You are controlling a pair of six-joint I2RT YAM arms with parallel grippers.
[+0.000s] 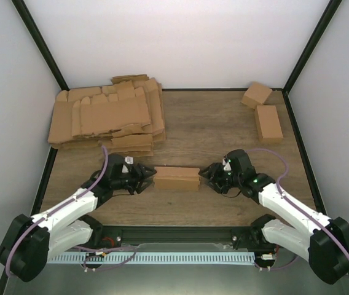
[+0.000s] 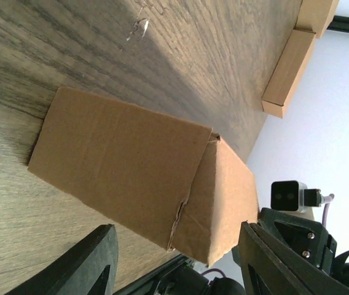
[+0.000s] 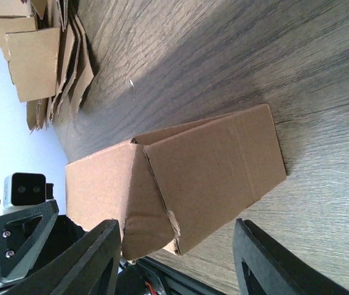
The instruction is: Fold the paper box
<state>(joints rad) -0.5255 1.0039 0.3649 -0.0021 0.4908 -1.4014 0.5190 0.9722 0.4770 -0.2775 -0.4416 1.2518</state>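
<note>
Wood worktop (image 1: 223, 132), white walls (image 1: 180, 43) behind. Brown paper box (image 1: 176, 178) lies mid-worktop, toward near edge.

Risk: uneven push from either end skids box sideways or crushes it; end seam looks poorly seated and may pop.

My left end effector (image 1: 147, 175): fingers apart, straddling box's left end. My right end effector (image 1: 206, 174): same at right end. Contact unclear.

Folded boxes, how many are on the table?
3: the paper box, front centre; a small box, back right corner; a longer box beside it. The pile may hide more.
</note>
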